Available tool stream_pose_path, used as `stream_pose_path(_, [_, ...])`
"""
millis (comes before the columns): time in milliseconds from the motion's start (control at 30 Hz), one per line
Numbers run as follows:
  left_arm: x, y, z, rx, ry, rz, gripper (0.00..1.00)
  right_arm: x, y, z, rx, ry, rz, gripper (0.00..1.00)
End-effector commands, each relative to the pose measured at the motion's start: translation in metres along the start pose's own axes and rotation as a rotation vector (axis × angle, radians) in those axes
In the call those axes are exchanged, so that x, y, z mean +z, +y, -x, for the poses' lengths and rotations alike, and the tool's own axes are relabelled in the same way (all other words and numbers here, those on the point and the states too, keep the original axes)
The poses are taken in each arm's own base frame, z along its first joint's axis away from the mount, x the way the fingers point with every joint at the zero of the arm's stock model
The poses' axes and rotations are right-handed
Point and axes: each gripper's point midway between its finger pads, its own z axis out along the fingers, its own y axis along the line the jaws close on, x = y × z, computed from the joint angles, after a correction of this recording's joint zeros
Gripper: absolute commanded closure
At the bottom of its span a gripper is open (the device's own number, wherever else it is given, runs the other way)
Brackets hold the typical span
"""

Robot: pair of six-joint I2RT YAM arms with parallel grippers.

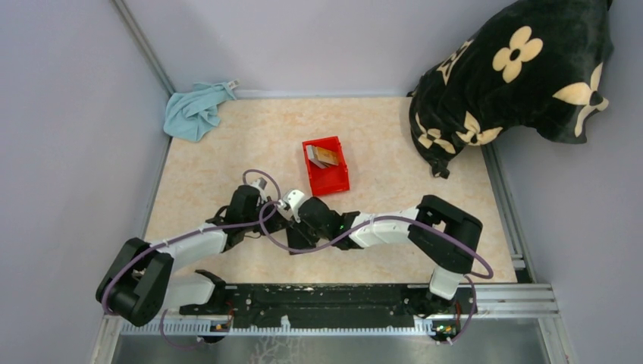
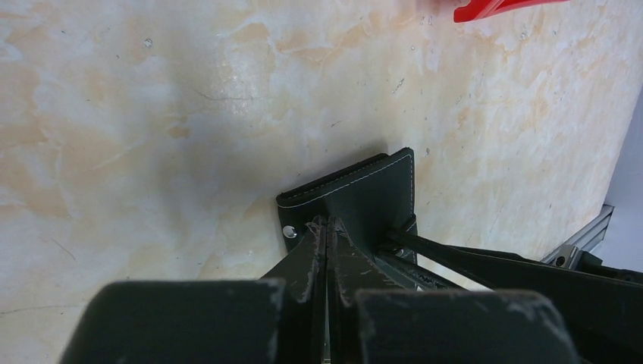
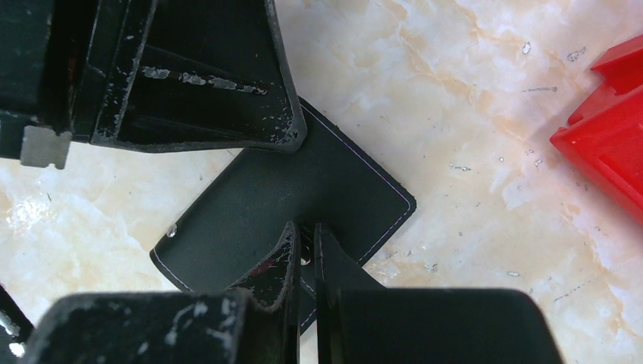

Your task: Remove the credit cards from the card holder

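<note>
The right gripper (image 3: 305,236) has its scuffed fingers pressed together, tips on the flat, black, pale-stitched card holder (image 3: 303,182). The left gripper (image 2: 327,226), likewise closed, touches its snap edge. The holder lies on the marbled table (image 3: 455,91) near the red plastic bin (image 1: 330,180), which holds the credit cards (image 1: 322,156).

Black, white-stitched holder (image 3: 288,189) lay flat on the table (image 1: 227,152), my closed left gripper (image 2: 327,227) and right gripper (image 3: 305,243) touching its edges; tan and grey cards (image 1: 322,156) lay in the red bin (image 1: 331,180).

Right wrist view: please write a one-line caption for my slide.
The right hand and left hand touch the same end of the black wallet, near a red bin.
</note>
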Motion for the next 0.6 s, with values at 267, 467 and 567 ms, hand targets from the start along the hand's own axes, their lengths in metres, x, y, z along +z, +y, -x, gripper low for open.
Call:
stream_pose_path(267, [0.0,0.015,0.003,0.059,-0.021,0.069,1.0,-0.023,-0.001,0.018,-0.014,-0.019,0.104,1.0])
stream_pose_path(467, [0.005,0.009,0.014,0.087,-0.028,0.074,0.99,-0.023,-0.028,0.018,-0.083,0.003,-0.036,0.67])
stream_pose_path(567, [0.01,0.005,0.021,0.097,-0.028,0.075,0.99,-0.021,-0.031,0.018,-0.108,0.012,-0.04,0.49])
